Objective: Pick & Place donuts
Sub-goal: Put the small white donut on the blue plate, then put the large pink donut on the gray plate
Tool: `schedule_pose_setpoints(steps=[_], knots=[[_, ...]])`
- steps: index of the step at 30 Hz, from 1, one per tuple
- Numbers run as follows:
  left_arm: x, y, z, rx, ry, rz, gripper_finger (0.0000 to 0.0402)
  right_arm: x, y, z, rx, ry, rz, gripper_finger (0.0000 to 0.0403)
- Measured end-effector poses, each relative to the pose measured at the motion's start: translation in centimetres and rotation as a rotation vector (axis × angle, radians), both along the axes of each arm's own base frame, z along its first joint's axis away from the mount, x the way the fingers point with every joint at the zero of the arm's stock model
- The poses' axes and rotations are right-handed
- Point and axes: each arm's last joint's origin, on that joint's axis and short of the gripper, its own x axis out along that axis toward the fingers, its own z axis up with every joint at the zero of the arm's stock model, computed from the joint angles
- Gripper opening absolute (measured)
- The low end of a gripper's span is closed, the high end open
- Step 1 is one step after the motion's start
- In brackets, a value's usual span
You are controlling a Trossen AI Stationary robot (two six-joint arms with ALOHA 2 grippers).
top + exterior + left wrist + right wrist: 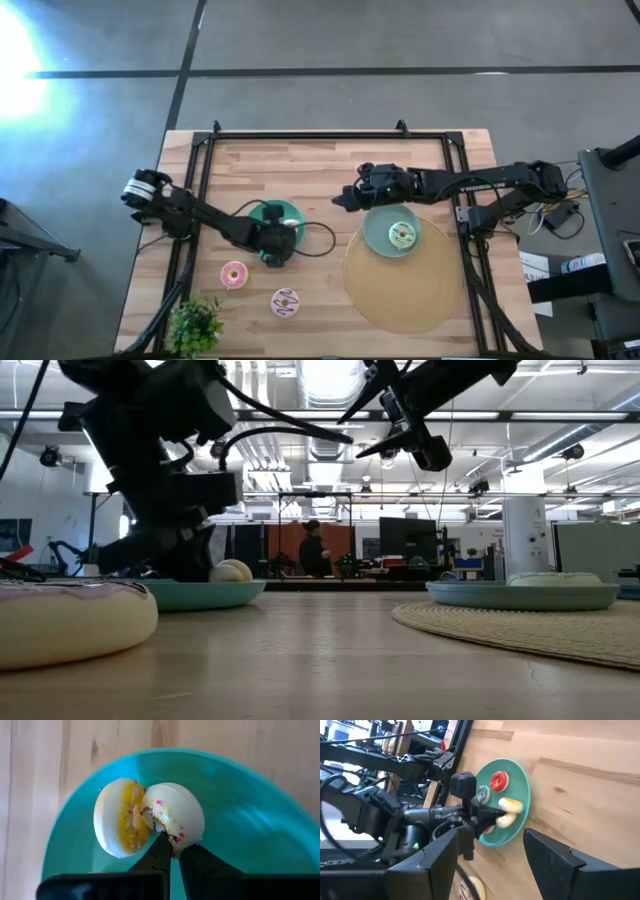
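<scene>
Two small donuts (150, 822) lying touching on teal plate (240, 810); left gripper (172, 851) down there, fingers pinching the sprinkled one. Right gripper (490, 855) raised above table, fingers spread, waiting. Step judged: place. Next: open left gripper, leave donut on teal plate.

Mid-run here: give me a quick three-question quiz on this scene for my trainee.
1. True or false: the pink donut lies on the teal plate.
2. Which gripper is down at the teal plate? A) left gripper B) right gripper C) both
3. Fill in: the grey-blue plate sits on the round woven ____.
Key: 1 false, it lies on the bare table. 2 A, pinching a sprinkled donut; the right gripper hangs open beside the plate. 3 mat.
</scene>
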Motion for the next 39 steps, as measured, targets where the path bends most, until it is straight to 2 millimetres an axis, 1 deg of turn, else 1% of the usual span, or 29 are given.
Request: schedule_pose_setpoints(steps=[3, 7, 12, 14, 19, 21, 24, 28, 31, 34, 36, 39], knots=[[0.3, -0.1, 0.5, 0.005, 0.004, -0.03, 0.0002, 0.0, 0.0, 0.0, -0.005, 0.0, 0.002, 0.0215], [0.3, -0.3, 1.0, -0.068, 0.014, -0.066, 0.0002, 0.0, 0.0, 0.0, -0.008, 0.001, 0.005, 0.0215], [0.2, -0.4, 1.0, -0.134, 0.015, -0.03, 0.0008, 0.0, 0.0, 0.0, -0.022, 0.003, 0.013, 0.0215], [0.1, -0.4, 1.1, -0.147, 0.008, -0.011, 0.0022, 0.0, 0.0, 0.0, -0.027, 0.003, 0.016, 0.0215], [0.1, -0.4, 1.5, -0.159, 0.002, 0.0, 0.008, 0.0, 0.0, 0.0, -0.031, 0.004, 0.018, 0.0215], [0.3, -0.5, 1.8, -0.159, 0.003, 0.0, 0.0097, 0.0, 0.0, 0.0, -0.031, 0.003, 0.018, 0.0215], [0.4, -0.6, 2.5, -0.159, 0.027, -0.003, 0.0108, 0.0, 0.0, 0.0, -0.031, 0.003, 0.018, 0.0215], [0.5, -0.7, 3.8, -0.157, 0.079, -0.021, 0.011, 0.0, 0.0, 0.0, -0.034, 0.004, 0.02, 0.0215], [-0.1, -0.5, 4.9, -0.143, 0.149, -0.002, 0.011, 0.0, 0.0, 0.0, -0.038, 0.004, 0.022, 0.0215], [-1.3, -0.4, 6.2, -0.167, 0.169, 0.035, 0.011, 0.0, 0.0, 0.0, -0.038, 0.005, 0.022, 0.0215], [-2.3, -0.3, 6.7, -0.237, 0.184, 0.052, 0.011, 0.0, 0.0, 0.0, -0.04, 0.005, 0.024, 0.0215], [-4.2, -0.3, 7.1, -0.401, 0.221, 0.115, 0.011, 0.0, 0.0, -0.1, -0.05, 0.009, 0.03, 0.0215]])
